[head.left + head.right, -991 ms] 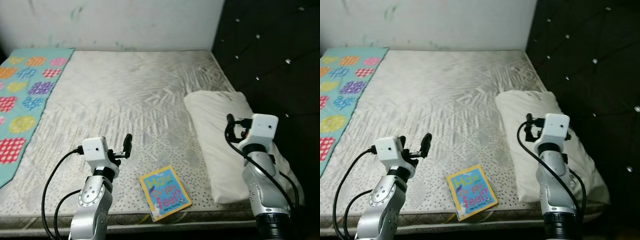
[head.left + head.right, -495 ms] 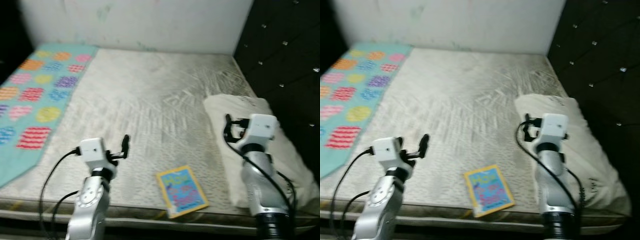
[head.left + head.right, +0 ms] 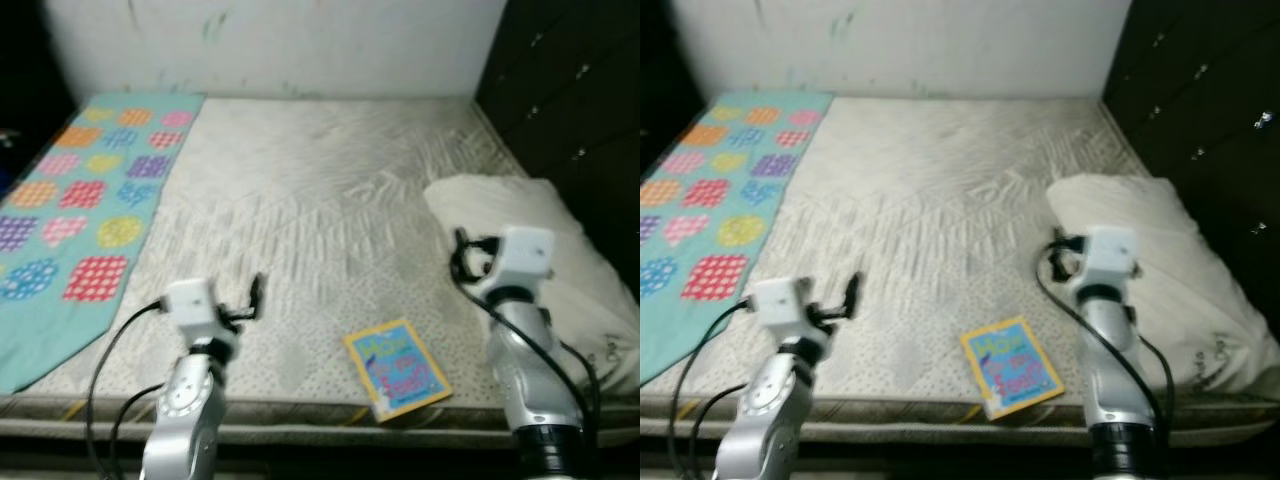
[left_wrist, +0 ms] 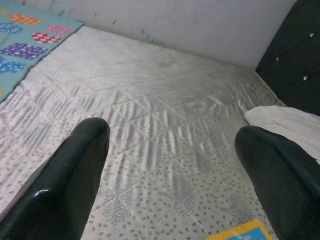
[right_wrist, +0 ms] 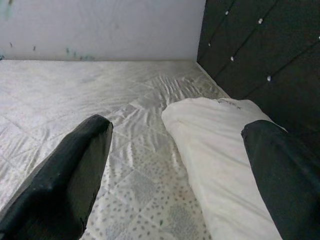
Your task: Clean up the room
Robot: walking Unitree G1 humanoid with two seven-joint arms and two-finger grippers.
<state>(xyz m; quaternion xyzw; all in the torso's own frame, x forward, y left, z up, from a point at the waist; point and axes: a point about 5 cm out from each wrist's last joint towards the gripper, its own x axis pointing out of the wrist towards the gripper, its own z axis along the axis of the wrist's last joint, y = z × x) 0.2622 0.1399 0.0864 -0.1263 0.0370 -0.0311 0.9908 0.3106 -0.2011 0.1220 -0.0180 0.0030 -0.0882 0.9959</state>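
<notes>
Left gripper [image 4: 170, 165]: fingers spread wide, nothing between them, held above the near part of the bare quilted mattress [image 3: 330, 190]. Right gripper [image 5: 175, 170]: fingers likewise parted and empty, poised over the mattress beside the white pillow [image 3: 545, 250] (pillow lies along the mattress's right side, against the dark tufted headboard [image 3: 570, 90]). Children's book [image 3: 397, 367]: blue and yellow cover, flat near the mattress's front edge, between the two arms, apart from both. Patterned teal blanket [image 3: 80, 200]: along the left side. Pale wall [image 3: 280, 45] behind.
</notes>
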